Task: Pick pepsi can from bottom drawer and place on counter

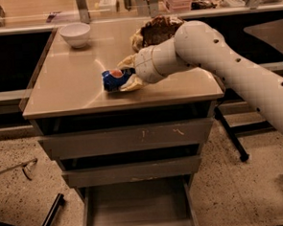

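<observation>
The pepsi can [111, 81], dark blue with a red-white-blue logo, lies on its side on the beige counter [68, 90] near the front middle. My gripper [121, 74] reaches in from the right on the white arm [210, 53]. Its tan fingers [129, 85] sit on either side of the can, now opening, with the can resting on or just above the counter top. The bottom drawer [137, 206] is pulled open below, and its grey floor is bare.
A white bowl [75, 33] stands at the counter's back left. A brown-and-tan snack bag [156, 30] lies at the back, behind my wrist. Two upper drawers [128, 139] are closed. Black furniture legs stand on the floor at right [232, 138] and lower left [47, 219].
</observation>
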Controlling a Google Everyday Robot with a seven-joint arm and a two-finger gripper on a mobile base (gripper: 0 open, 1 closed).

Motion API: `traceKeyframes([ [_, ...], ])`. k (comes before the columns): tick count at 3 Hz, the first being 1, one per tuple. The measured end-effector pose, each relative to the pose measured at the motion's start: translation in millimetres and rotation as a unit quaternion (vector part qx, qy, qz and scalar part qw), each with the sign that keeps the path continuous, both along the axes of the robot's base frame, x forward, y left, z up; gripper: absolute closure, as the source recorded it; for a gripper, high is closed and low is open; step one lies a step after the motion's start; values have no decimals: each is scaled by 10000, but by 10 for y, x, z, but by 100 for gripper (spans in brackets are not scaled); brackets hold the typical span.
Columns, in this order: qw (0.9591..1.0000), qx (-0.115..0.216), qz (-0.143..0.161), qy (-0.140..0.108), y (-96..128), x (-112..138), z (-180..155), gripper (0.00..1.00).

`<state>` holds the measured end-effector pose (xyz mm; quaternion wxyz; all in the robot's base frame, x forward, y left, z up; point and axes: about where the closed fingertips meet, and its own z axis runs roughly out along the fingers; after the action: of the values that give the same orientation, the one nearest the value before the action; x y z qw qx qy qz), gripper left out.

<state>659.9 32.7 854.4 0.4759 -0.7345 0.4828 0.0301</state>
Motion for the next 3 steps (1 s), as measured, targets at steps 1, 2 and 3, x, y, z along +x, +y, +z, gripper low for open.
traceKeyframes([
  [1, 10000, 0, 0, 0, 0, 0, 0, 36],
  [2, 10000, 0, 1, 0, 1, 0, 0, 10],
  [3, 10000, 0, 1, 0, 1, 0, -1, 0],
])
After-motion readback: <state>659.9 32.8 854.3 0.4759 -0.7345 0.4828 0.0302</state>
